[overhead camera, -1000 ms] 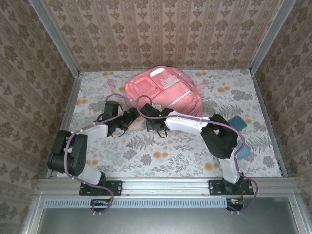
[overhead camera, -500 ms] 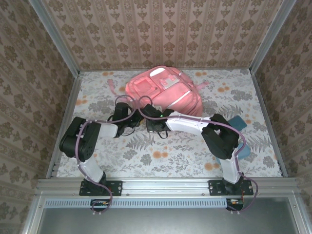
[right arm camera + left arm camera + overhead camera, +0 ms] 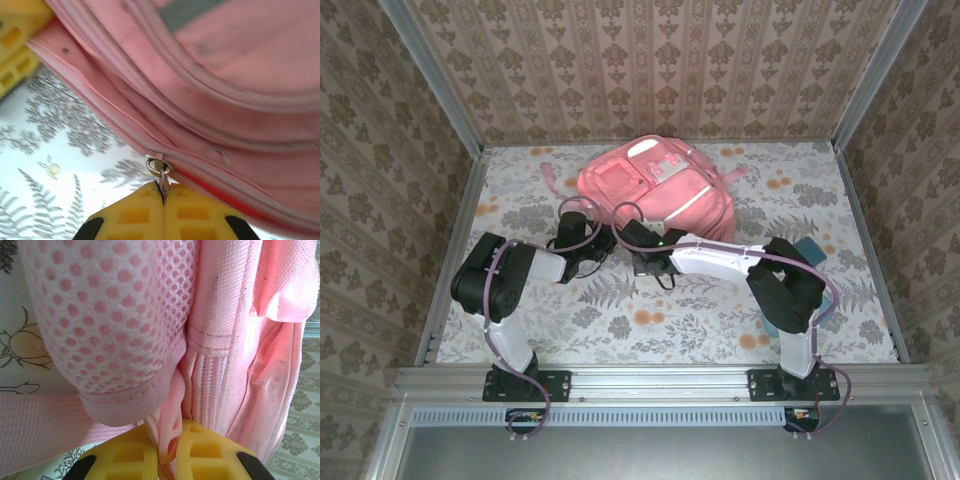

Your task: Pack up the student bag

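Student bag (image 3: 655,185), one; left end effector (image 3: 169,452), right end effector (image 3: 163,194); two grips

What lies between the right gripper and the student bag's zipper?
In the right wrist view, a small metal zipper pull lies there: the right gripper is shut on it, close under the student bag.

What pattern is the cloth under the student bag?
White cloth with grey ferns and orange flowers; best in the top external view.
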Robot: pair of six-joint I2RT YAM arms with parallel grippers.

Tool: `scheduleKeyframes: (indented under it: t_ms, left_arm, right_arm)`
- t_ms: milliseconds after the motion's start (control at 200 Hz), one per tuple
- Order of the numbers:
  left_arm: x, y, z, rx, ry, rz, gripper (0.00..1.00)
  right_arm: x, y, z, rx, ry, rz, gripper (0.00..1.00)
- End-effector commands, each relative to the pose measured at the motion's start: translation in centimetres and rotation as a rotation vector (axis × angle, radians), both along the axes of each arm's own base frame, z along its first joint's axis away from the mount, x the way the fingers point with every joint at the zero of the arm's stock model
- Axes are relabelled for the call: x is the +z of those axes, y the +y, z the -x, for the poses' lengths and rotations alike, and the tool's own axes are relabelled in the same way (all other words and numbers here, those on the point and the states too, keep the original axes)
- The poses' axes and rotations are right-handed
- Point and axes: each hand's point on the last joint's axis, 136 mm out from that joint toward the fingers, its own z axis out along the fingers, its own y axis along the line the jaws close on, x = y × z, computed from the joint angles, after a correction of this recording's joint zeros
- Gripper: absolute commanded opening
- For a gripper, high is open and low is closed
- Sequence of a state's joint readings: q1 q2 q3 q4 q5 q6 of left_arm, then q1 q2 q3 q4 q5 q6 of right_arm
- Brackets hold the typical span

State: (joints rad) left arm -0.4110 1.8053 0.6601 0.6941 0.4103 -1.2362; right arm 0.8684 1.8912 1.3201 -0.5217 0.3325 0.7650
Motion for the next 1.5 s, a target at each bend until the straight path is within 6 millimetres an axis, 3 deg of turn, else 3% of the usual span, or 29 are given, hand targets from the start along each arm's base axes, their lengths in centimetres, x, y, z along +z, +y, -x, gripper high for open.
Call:
scheduleKeyframes:
  t_ms: [0,160,270,370,475,525,700,835,1095,1495]
  left_arm:
    - [-0.5,2.3,-0.7,0.063,-0.007,-0.086,0.0]
    - [-0.7,4.1,-0.8,0.076,0.0,-0.129,0.0]
    - [-0.2,5.0,-1.1,0.08,-0.01,-0.162,0.0]
    - [0.4,6.2,-1.6,0.088,-0.019,-0.216,0.0]
    - [1.4,7.9,-2.0,0.106,-0.036,-0.271,0.0]
    - [2.1,9.0,-2.1,0.12,-0.042,-0.3,0.09]
    - [3.9,13.1,-0.5,0.18,-0.016,-0.41,0.56]
    - [4.7,15.2,2.3,0.214,0.023,-0.424,0.69]
    - [5.5,13.5,6.5,0.169,0.053,-0.264,0.71]
    - [5.6,8.8,6.5,0.098,0.047,-0.059,0.63]
  right_arm:
    - [1.0,-5.1,2.2,-0.045,0.013,0.139,0.0]
    - [1.6,-9.8,3.8,-0.108,0.024,0.188,0.0]
    - [1.4,-10.6,3.8,-0.117,0.053,0.133,0.0]
    - [0.7,-6.8,4.0,0.017,0.13,-0.051,0.0]
    - [1.2,-1.9,4.2,0.172,0.175,-0.222,0.0]
    - [1.4,0.3,4.4,0.238,0.194,-0.284,0.0]
    - [2.5,6.7,4.5,0.39,0.217,-0.415,0.0]
    - [3.0,10.8,3.6,0.445,0.221,-0.497,0.0]
    - [4.0,14.3,2.2,0.491,0.21,-0.573,0.0]
    - [4.0,13.6,2.5,0.473,0.21,-0.571,0.0]
